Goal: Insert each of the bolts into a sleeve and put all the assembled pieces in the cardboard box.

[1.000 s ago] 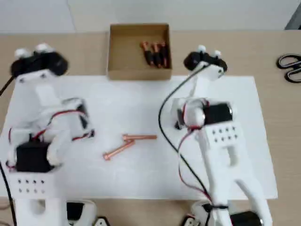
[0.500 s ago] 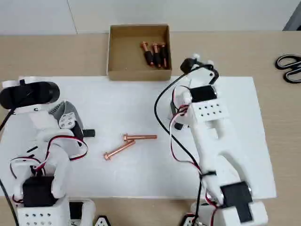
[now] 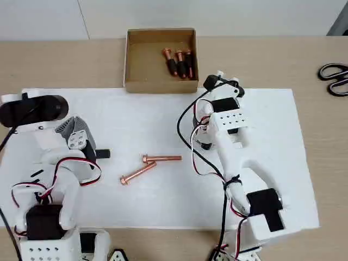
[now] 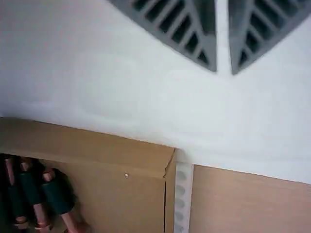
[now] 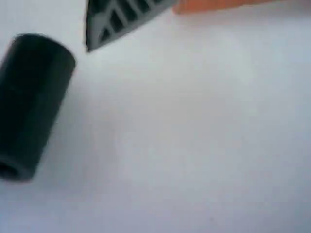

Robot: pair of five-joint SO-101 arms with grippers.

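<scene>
Right end effector (image 5: 114, 22), state cannot tell, just beside black sleeve (image 5: 34, 104) lying on sheet (image 5: 194, 145); bolt (image 5: 218, 4) nearby.

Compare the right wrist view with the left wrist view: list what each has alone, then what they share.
Right wrist: a black cylindrical sleeve lying on its side and part of a copper-coloured metal bolt. Left wrist: the brown cardboard box, assembled copper bolts in dark sleeves inside it, and the tan wooden table. Shared: the white sheet.
</scene>
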